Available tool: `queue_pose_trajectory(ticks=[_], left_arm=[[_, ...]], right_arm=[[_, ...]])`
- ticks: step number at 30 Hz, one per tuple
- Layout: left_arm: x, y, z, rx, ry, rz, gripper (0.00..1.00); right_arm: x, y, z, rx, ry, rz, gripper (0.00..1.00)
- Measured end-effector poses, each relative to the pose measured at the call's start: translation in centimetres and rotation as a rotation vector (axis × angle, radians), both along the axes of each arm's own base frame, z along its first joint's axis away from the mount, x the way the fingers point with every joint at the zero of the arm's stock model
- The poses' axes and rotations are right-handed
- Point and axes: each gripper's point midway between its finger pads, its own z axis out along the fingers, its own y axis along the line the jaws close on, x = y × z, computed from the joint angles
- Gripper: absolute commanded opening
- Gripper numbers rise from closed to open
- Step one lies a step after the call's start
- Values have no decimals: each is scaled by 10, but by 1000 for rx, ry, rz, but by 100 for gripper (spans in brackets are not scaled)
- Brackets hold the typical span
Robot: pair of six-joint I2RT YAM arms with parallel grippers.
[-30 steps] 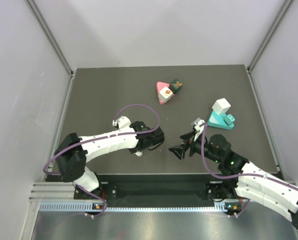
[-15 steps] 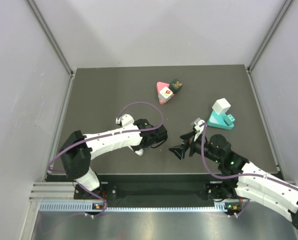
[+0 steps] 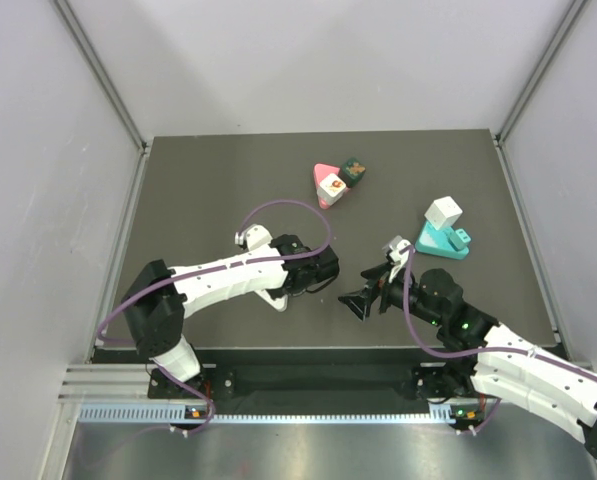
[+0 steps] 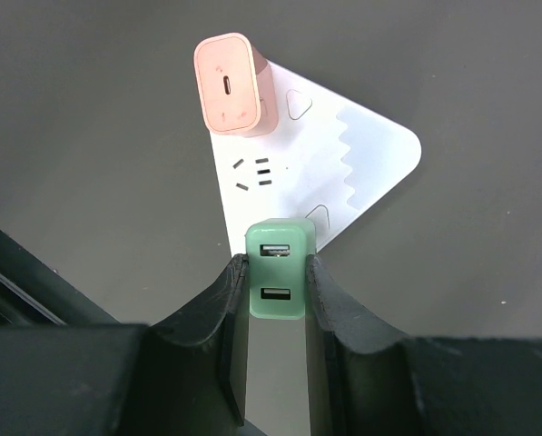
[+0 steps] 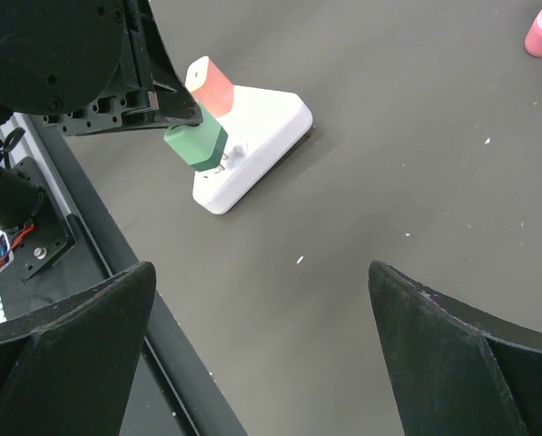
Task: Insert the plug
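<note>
My left gripper [image 4: 275,265] is shut on a light green two-port plug [image 4: 278,283] and holds it over the near corner of a white triangular socket base [image 4: 370,154]. In the right wrist view the green plug [image 5: 196,145] is tilted just off the base's top [image 5: 261,118], its prongs showing in the gap. A pink plug [image 4: 231,84] stands in the base's far corner, and open socket slots [image 4: 254,173] lie between the two plugs. My right gripper [image 5: 260,272] is open and empty, to the right of the base.
A pink triangular base [image 3: 326,187] with a white plug and a dark green plug stands at the back. A teal base [image 3: 442,242] with a white plug [image 3: 443,212] is at the right. The table's black front rail [image 5: 116,300] runs close to the white base.
My left arm has shifted slightly right and forward with the green plug in it. The right arm has not moved.
</note>
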Motion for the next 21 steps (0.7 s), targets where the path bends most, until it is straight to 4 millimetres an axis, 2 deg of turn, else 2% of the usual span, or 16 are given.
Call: queue_pose_trajectory(ticks=[10, 21], left_arm=[[0, 1, -1, 0, -1, 4, 0], [-5, 10, -7, 19, 4, 20, 0]], right_arm=[[0, 0, -1, -2, 2, 0, 100], [0, 0, -1, -2, 3, 3, 100]])
